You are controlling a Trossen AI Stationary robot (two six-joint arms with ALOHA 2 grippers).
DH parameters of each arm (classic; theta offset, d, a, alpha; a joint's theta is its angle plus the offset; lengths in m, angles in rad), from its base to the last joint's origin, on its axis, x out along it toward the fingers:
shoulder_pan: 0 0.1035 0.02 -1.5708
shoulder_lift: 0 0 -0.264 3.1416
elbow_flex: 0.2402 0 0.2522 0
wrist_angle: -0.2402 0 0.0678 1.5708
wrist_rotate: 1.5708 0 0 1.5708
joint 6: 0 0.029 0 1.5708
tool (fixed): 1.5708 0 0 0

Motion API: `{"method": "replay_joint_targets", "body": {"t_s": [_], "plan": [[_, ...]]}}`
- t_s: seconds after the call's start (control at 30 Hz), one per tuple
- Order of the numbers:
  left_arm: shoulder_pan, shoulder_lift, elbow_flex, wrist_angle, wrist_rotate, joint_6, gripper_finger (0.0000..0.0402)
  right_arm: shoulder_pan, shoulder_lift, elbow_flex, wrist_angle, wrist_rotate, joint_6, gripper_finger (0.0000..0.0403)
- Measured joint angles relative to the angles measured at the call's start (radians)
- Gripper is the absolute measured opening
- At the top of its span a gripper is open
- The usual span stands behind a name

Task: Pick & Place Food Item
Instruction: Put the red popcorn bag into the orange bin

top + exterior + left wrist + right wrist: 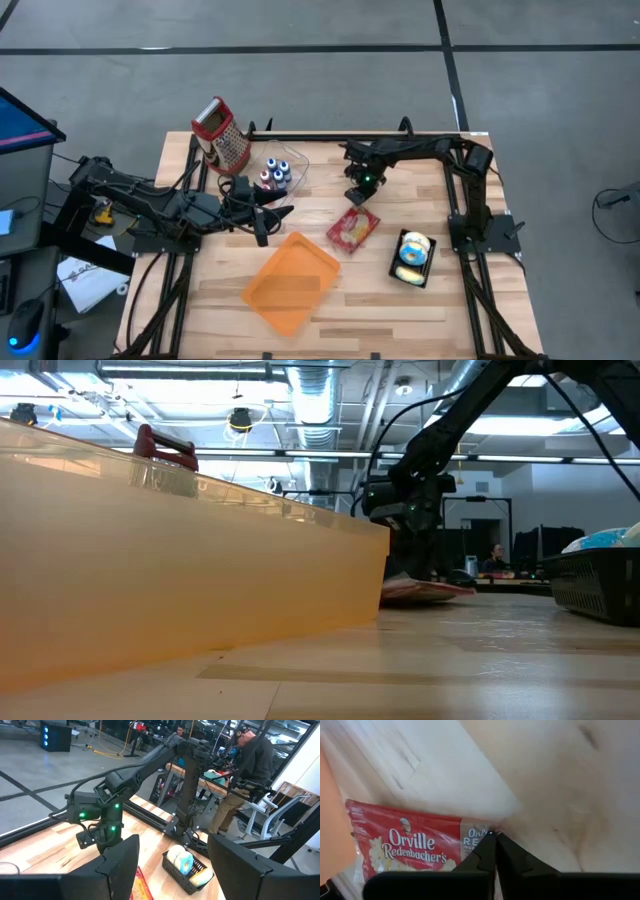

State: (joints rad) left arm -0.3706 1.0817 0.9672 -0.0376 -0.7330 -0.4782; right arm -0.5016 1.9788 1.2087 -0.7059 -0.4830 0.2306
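My desk (440, 310) is a pale wooden top of long planks, framed by dark rails. An orange tray (291, 281) lies flat near the front, turned at an angle. Just beside it, toward the middle, lies a red popcorn packet (353, 229). To the right of the packet rests a black basket (412, 259) with food inside. At the back left stand a metal grater (224, 137) with a red handle and a clear pack of small bottles (277, 173).
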Motion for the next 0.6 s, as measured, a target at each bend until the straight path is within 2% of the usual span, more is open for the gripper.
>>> {"method": "replay_joint_targets", "body": {"t_s": [0.2,0.4,0.6], "plan": [[0.000,0.000,0.000,0.000,0.000,0.001,0.0231,-0.025,-0.049,0.000,0.002,0.043,0.007,0.0000],[0.000,0.000,0.000,-0.007,0.001,0.008,0.0231,-0.089,-0.219,0.002,-0.032,0.074,0.034,0.0000],[-0.008,0.000,0.000,-0.038,0.003,0.010,0.0231,-0.052,-0.402,0.002,-0.068,0.064,0.078,0.0000]]}}
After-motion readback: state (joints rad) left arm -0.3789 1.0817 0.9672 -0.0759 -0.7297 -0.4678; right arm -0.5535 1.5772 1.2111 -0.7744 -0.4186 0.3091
